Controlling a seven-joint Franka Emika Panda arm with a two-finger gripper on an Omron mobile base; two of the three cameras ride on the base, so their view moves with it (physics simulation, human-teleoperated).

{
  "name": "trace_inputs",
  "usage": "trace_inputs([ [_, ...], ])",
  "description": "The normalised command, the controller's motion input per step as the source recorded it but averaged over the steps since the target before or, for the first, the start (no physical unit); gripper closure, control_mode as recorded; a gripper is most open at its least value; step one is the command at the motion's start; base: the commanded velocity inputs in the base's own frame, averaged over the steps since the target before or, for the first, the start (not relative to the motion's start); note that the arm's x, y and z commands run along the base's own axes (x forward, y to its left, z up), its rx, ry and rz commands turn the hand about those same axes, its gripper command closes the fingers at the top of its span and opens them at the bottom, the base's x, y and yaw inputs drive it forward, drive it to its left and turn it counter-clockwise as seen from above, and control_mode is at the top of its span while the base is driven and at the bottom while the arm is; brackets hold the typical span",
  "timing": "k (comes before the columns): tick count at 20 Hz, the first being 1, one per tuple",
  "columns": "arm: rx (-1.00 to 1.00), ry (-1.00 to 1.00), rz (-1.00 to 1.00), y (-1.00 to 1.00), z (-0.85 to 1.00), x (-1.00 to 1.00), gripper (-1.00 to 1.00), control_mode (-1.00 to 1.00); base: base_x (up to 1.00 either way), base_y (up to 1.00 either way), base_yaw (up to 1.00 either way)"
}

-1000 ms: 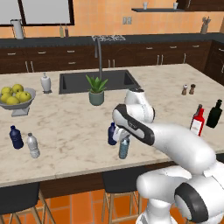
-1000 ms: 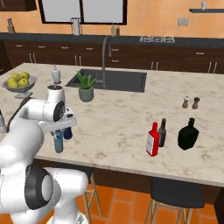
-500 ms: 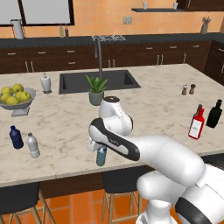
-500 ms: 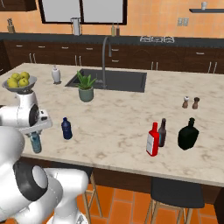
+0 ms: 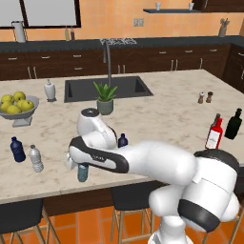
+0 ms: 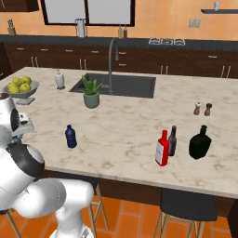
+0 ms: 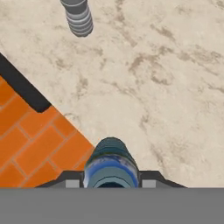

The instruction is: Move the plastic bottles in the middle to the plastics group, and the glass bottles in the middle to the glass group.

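My gripper [image 5: 80, 163] is shut on the pale teal-blue plastic bottle [image 5: 83, 173], held upright just above the counter near its front edge. In the hand view the bottle's top [image 7: 110, 164] sits between the fingers of the gripper [image 7: 110, 180]. The plastics group stands to the left: a navy bottle [image 5: 17, 149] and a clear greyish bottle [image 5: 35, 158], whose lower body shows ahead. The other navy plastic bottle [image 5: 122, 140] [image 6: 70, 136] stays mid-counter. The red glass bottle [image 5: 214, 134] [image 6: 162, 148] stands beside the dark green-black bottle [image 5: 234, 124] [image 6: 200, 142].
A fruit bowl [image 5: 17, 107], soap dispenser [image 5: 49, 89], potted plant [image 5: 105, 97] and sink [image 5: 107, 88] lie behind. Salt and pepper shakers [image 5: 205, 97] stand far right. A brown bottle [image 6: 172, 141] stands behind the red one. The counter's front edge [image 7: 24, 91] drops to orange floor.
The arm has swung left along the counter's front with the teal bottle, away from the navy bottle in the middle and toward the two bottles at the left.
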Motion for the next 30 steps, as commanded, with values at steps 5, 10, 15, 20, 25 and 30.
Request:
trace_inputs([
  [5, -0.04, -0.17, 0.00, 0.97, 0.05, 0.44, 1.00, -1.00, 0.00, 0.00, 0.00],
  [10, -0.06, -0.04, 0.00, 0.63, -0.01, 0.64, 1.00, -1.00, 0.00, 0.00, 0.00],
  [15, 0.00, 0.12, 0.00, 0.10, -0.27, 0.57, 1.00, -1.00, 0.00, 0.00, 0.00],
  [20, 0.02, 0.04, 0.01, 0.19, -0.42, 0.39, 1.00, -1.00, 0.00, 0.00, 0.00],
  [25, 0.00, 0.00, 0.00, 0.27, -0.34, 0.32, 1.00, -1.00, 0.00, 0.00, 0.00],
  [30, 0.00, 0.00, 0.04, -0.15, -0.41, 0.00, 1.00, -1.00, 0.00, 0.00, 0.00],
])
